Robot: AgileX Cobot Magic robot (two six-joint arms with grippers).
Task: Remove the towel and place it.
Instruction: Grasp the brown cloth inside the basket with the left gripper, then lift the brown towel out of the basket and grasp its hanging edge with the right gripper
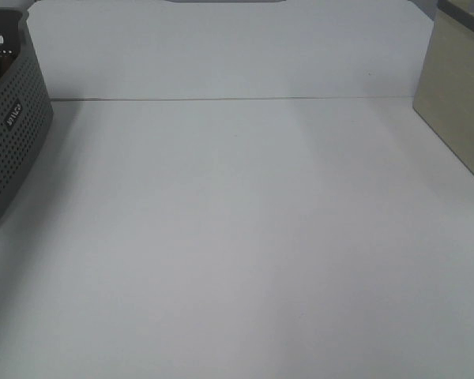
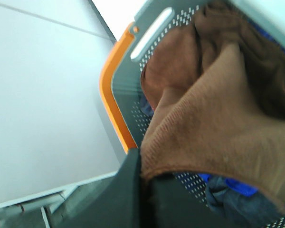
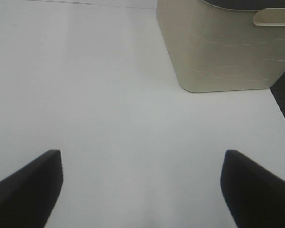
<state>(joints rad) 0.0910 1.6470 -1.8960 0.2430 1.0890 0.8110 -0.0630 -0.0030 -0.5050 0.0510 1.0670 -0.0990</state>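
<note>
right end effector (image 3: pixel 142 190) has wedge-shaped black fingers (image 3: pixel 26 190).

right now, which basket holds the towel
The grey perforated basket, orange-rimmed, on the left: the left gripper is lifting the towel out of it. The beige basket has solid walls.

The grey perforated basket (image 1: pixel 16 162) bears a small dark label plate (image 1: pixel 14 115) on its side wall, set slanting; pale letters stand on the plate, a short word, but they are too small and blurred to read; no other writing, number or sign can be read in any view.
</note>
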